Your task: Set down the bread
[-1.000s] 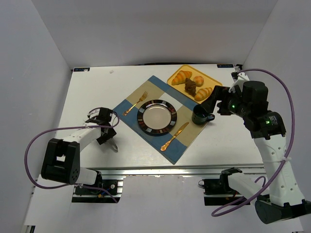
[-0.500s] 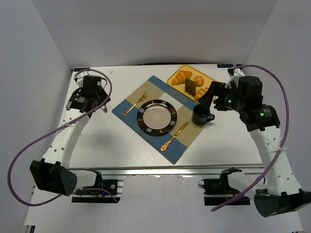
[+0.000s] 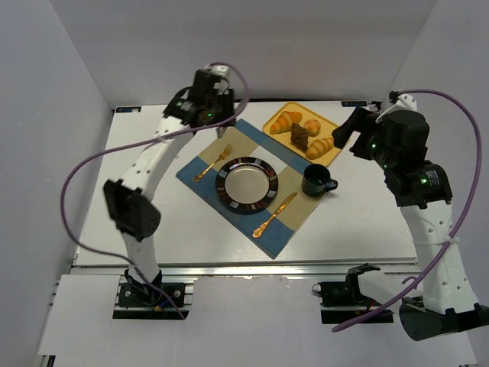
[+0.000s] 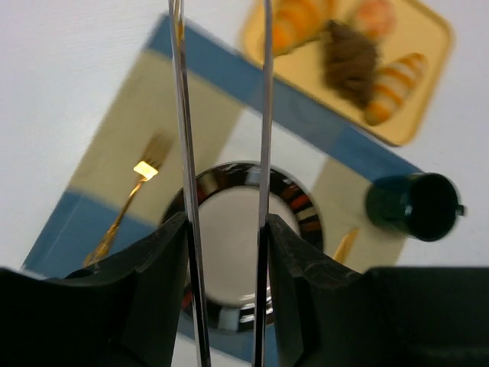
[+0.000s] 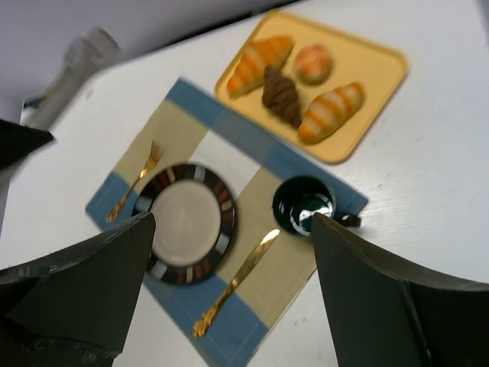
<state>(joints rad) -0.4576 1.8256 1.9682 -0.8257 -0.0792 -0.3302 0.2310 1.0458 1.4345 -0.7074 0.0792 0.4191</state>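
The bread lies on a yellow tray [image 3: 334,130] at the back right: two striped croissants [image 3: 285,121] [image 3: 319,147], a round bun [image 3: 312,126] and a dark chocolate pastry [image 3: 299,136]. My left gripper [image 3: 221,118] hangs above the placemat's far corner, shut on long metal tongs [image 4: 181,115]. Their two blades reach toward the tray [image 4: 428,46], with nothing between them. The right gripper [image 3: 345,131] hovers just right of the tray, open and empty [image 5: 233,218]. An empty striped-rim plate [image 3: 247,183] sits mid-placemat.
A blue and beige placemat [image 3: 229,138] carries a gold fork [image 3: 212,164], a gold knife [image 3: 275,215] and a dark green mug [image 3: 315,181] beside the plate. White walls close in the table on three sides.
The left arm has swung with the tongs from the near left, along the left edge, to the back above the placemat. The right gripper has drawn slightly back from the tray.
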